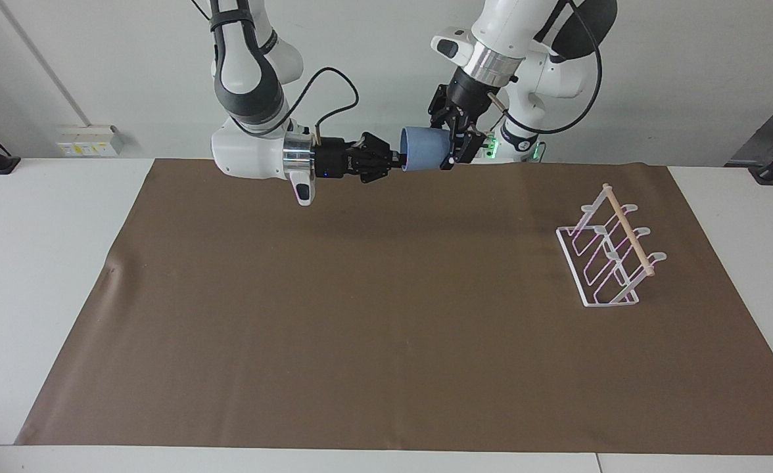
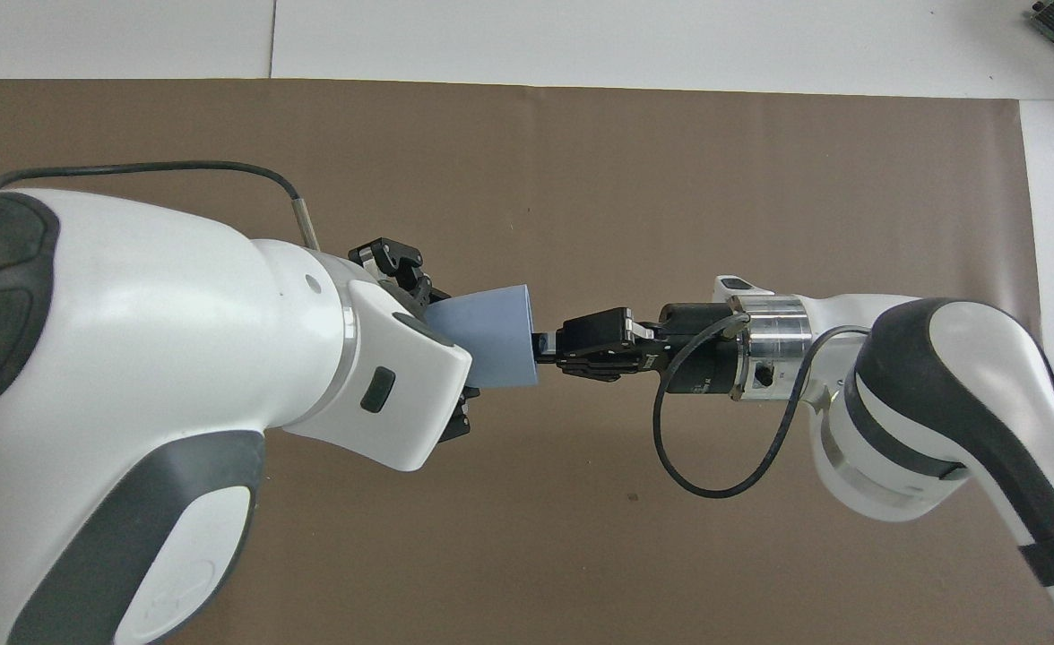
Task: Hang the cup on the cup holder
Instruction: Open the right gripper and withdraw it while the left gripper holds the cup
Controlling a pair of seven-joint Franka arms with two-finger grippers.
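Cup (image 1: 424, 149), light-blue tumbler, held on its side in air over brown mat (image 1: 386, 315), at robots' edge. Right gripper (image 1: 398, 161) pinches its rim at mouth end; left gripper (image 1: 455, 146) clamped round its body near base. Overhead, left wrist hides cup's base and most of that grip. Cup holder (image 1: 609, 247) stands apart, toward left arm's end.

Blue cup (image 2: 489, 339) between both arms' fingers (image 2: 545, 342)
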